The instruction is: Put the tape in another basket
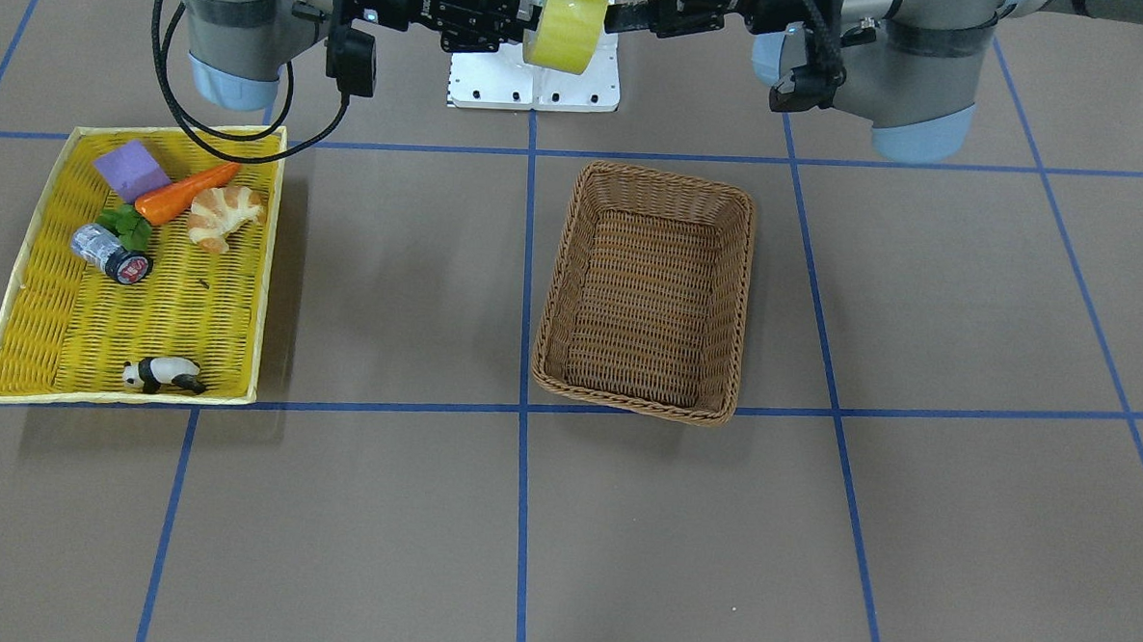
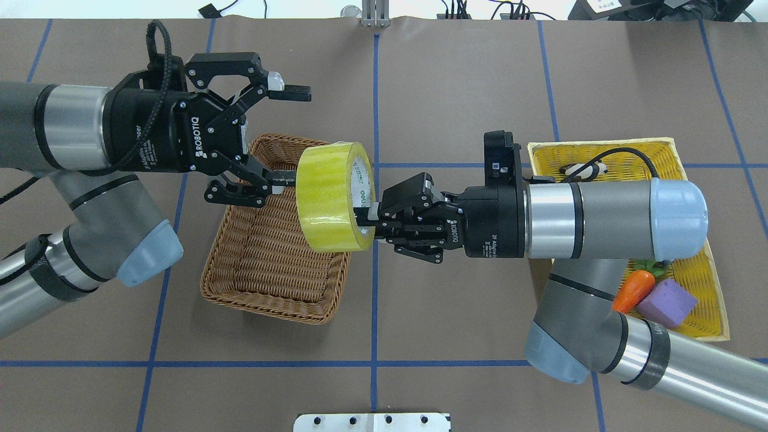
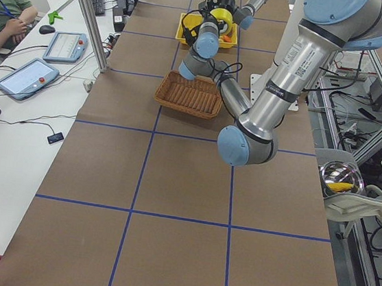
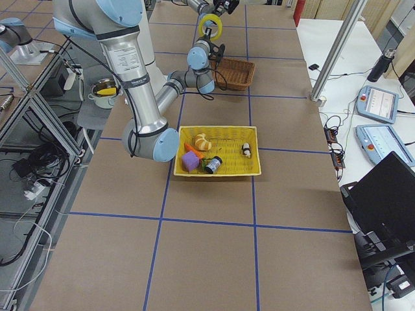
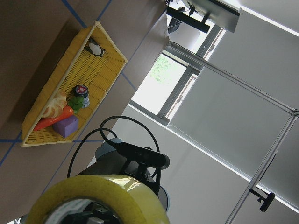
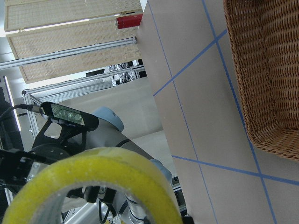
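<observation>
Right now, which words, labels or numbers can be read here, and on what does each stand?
"ROBOTIQ": on the black body of the left gripper.
Green print inside the core of the tape: too small to read.
White lettering on the right gripper: too blurred.
Red label on the silver cylinder: unreadable.

My arms (image 2: 606,219) are silver-grey tubes with pale blue joint caps (image 2: 681,219). My left hand (image 2: 291,137) and right hand (image 2: 365,221) are black, the left marked ROBOTIQ in white. Black cables (image 2: 157,45) loop at my wrists.

Brown table (image 1: 378,544) with blue lines (image 1: 522,512), wicker basket (image 1: 645,295) near its middle, yellow tray (image 1: 167,313) well apart, white plate (image 1: 543,83)
</observation>
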Robot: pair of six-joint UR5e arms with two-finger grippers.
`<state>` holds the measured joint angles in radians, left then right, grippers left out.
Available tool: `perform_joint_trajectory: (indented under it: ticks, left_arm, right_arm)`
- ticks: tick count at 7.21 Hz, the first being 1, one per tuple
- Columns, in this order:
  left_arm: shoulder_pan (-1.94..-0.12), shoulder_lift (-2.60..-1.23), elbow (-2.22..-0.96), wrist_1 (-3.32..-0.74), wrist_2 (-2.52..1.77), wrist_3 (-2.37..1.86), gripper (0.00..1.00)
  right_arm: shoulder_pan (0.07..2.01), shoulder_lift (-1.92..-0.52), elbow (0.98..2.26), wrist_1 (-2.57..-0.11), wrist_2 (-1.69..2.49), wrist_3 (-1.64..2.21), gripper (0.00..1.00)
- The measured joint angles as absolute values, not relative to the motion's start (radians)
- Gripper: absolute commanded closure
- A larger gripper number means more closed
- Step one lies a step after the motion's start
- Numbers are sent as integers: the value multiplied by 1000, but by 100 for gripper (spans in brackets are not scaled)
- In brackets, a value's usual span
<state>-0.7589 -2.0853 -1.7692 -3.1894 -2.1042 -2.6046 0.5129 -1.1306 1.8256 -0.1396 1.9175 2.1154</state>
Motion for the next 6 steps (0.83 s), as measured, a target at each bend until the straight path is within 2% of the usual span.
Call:
perform_joint_trajectory:
  ticks: [3,5,6]
  left_arm:
    - [-750,-2085,-1776,-3188,-2102,-2603,6]
    - [-733,-2085,-1775,-3189,-2098,-2601,14]
    - [-728,-2085,-1775,-3190,-2097,-2600,21]
  right_arm:
    - [512,-1131,1825,-140,1918,2115,100]
    - [512,-1131,1825,-140,1918,2114,100]
    - [512,-1131,1825,-140,1918,2113,100]
